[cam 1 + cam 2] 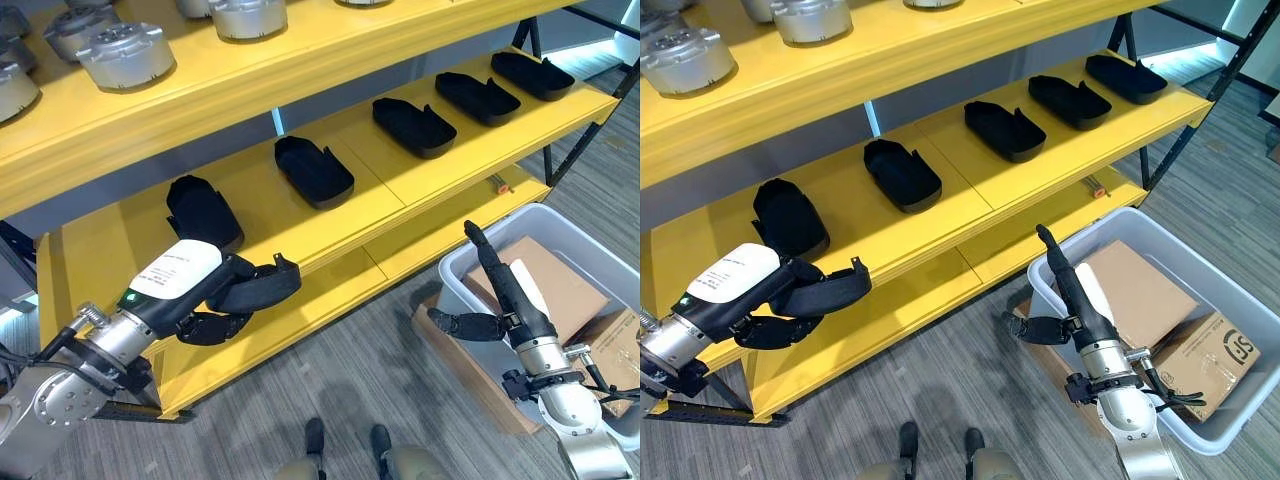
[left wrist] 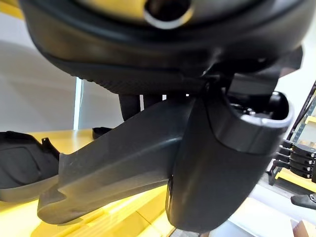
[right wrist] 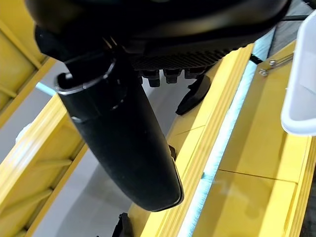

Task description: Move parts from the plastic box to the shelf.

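- Holding a black part at the front edge of the middle shelf, the left hand has its thumb under the piece and its fingers on the other side, which keeps the part tipped on its side.
- Five like parts already lie in a row along that shelf, from one near the left end to one at the right end, all pointing the same way; I judge the carried one is meant to join the row in the same pose.
- The free spot seems to be at the left end, just in front of or beside the leftmost part, which would explain why the hand comes in there.
- The right hand hangs over the near left corner of the plastic box, fingers straight and thumb spread, holding nothing; it is likely placed there to reach in next.
- Inside the box I can see cardboard, not black parts.
- Silver round parts sit on the top shelf, apart from this job.
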Motion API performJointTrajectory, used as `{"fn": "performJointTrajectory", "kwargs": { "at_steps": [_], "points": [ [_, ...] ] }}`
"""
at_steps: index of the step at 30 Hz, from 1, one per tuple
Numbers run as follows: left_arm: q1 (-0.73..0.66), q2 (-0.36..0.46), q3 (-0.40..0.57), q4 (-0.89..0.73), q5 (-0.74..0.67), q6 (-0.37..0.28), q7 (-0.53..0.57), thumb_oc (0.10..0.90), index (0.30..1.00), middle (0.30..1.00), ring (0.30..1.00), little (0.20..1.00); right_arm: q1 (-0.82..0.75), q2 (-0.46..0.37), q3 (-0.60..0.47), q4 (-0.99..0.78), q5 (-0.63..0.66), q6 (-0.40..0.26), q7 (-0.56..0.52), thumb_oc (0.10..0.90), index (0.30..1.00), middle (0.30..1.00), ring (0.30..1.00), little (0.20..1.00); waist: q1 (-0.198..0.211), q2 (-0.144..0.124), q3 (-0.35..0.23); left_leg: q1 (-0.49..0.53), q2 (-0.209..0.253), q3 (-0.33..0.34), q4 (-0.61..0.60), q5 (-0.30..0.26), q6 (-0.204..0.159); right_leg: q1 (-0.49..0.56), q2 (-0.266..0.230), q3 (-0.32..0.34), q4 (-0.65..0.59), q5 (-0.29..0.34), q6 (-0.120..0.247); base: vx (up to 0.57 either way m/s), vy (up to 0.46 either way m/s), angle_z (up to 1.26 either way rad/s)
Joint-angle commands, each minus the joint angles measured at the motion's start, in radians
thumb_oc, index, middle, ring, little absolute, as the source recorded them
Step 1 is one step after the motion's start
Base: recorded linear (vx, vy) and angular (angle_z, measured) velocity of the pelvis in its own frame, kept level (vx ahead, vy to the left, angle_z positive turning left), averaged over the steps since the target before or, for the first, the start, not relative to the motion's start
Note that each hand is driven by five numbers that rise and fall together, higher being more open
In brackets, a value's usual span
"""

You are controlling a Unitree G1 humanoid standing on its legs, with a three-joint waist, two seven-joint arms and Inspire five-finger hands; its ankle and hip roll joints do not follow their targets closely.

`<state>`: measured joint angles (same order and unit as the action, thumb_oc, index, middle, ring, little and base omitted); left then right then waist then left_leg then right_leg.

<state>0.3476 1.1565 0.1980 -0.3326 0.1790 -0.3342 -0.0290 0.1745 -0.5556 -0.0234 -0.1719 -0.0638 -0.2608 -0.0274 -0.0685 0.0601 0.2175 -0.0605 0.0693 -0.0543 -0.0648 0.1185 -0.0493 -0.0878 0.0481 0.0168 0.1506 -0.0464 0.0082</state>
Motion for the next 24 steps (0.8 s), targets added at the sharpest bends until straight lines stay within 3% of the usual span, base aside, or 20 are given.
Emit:
{"fn": "performJointTrajectory", "kwargs": {
  "at_steps": [1, 15, 22, 23, 24],
  "points": [
    [-0.071, 0.027, 0.172, 0.003, -0.081, -0.023, 0.062, 0.4, 0.3, 0.3, 0.3, 0.3, -0.099, -0.023, -0.035, -0.065, 0.072, -0.091, -0.016, 0.9, 1.0, 1.0, 1.0, 1.0, -0.022, -0.03, -0.082, 0.104, -0.13, 0.054, -0.021, -0.129, 0.07, -0.002, -0.056, -0.007, -0.144, 0.073, 0.072, 0.01, -0.101, 0.1],
    [0.045, 0.053, 0.268, 0.015, -0.02, 0.02, 0.028, 0.4, 0.3, 0.3, 0.3, 0.3, -0.06, -0.043, -0.071, -0.074, 0.105, -0.076, 0.001, 0.9, 1.0, 1.0, 1.0, 1.0, -0.008, -0.006, -0.059, 0.114, -0.101, -0.001, -0.006, -0.12, 0.033, 0.061, -0.06, -0.095, -0.161, 0.044, 0.043, 0.0, -0.091, 0.23],
    [0.079, 0.056, 0.32, -0.006, 0.031, 0.03, 0.013, 0.4, 0.3, 0.3, 0.3, 0.3, -0.073, -0.077, -0.082, -0.073, 0.106, -0.072, 0.001, 0.9, 1.0, 1.0, 1.0, 1.0, 0.011, -0.006, -0.002, 0.029, -0.12, -0.032, 0.161, -0.148, 0.003, 0.077, -0.075, -0.137, -0.161, 0.033, 0.019, -0.08, -0.081, 0.31],
    [0.067, 0.061, 0.316, -0.007, 0.036, 0.031, 0.011, 0.4, 0.3, 0.3, 0.3, 0.3, -0.076, -0.081, -0.088, -0.071, 0.106, -0.072, -0.003, 0.9, 1.0, 1.0, 1.0, 1.0, 0.007, -0.008, 0.01, 0.008, -0.115, -0.019, 0.193, -0.151, -0.008, 0.075, -0.084, -0.149, -0.154, 0.032, 0.017, -0.16, -0.006, 0.57],
    [0.043, 0.066, 0.308, -0.005, 0.035, 0.027, 0.009, 0.4, 0.3, 0.3, 0.3, 0.3, -0.079, -0.089, -0.104, -0.065, 0.101, -0.069, -0.015, 0.9, 1.0, 1.0, 1.0, 1.0, 0.0, -0.011, 0.029, -0.022, -0.073, 0.014, 0.236, -0.153, -0.022, 0.076, -0.104, -0.168, -0.143, 0.029, 0.015, -0.12, 0.018, 0.73]
  ]
}}
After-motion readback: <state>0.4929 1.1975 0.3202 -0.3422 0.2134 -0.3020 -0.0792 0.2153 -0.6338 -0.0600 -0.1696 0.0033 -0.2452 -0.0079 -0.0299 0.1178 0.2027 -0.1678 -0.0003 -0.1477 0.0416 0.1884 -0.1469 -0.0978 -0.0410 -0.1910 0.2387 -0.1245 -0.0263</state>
